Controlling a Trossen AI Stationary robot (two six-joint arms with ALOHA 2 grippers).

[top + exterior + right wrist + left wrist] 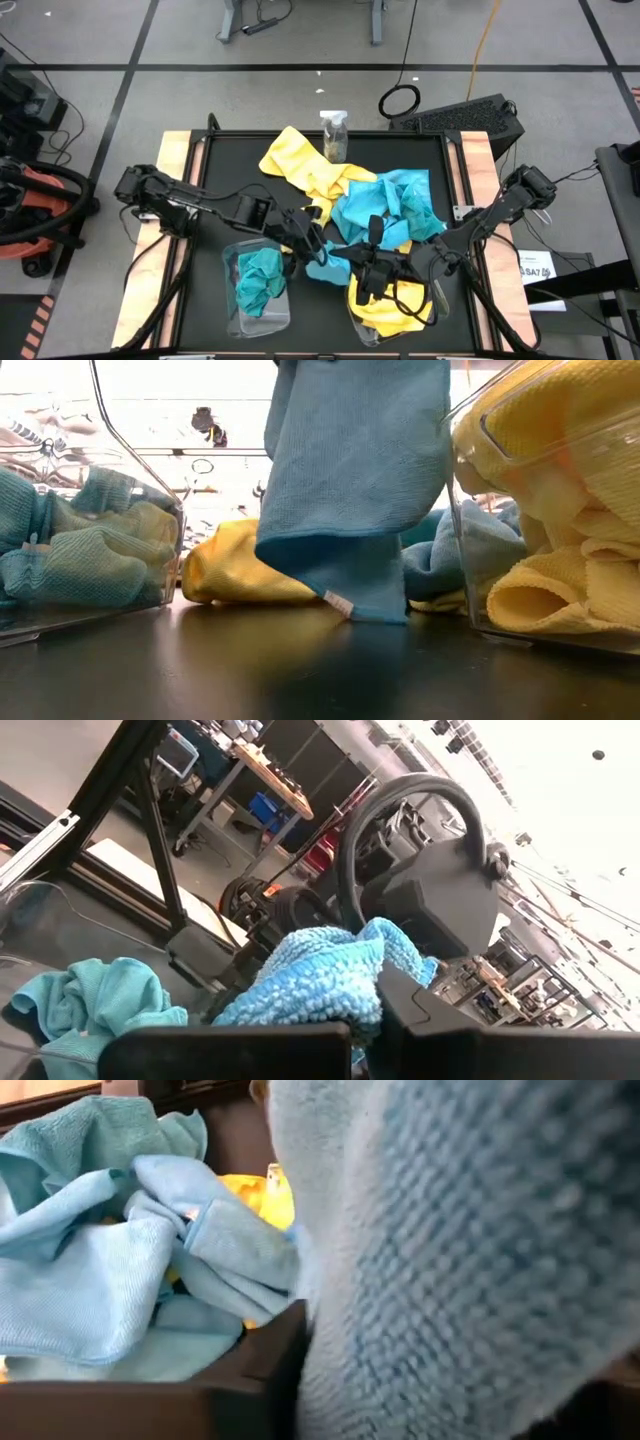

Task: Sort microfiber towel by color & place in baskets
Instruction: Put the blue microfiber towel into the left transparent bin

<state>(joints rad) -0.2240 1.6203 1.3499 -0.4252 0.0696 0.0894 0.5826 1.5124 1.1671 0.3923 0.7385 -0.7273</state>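
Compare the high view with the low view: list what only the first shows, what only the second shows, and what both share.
Only the high view shows both arms, with the left gripper and right gripper meeting at a blue towel between the baskets, plus the spray bottle at the table's far edge.

Only the low view shows that blue towel hanging, its lower corner touching the tabletop.

Both show the left basket of blue towels, the right basket of yellow towels, and the mixed pile behind.
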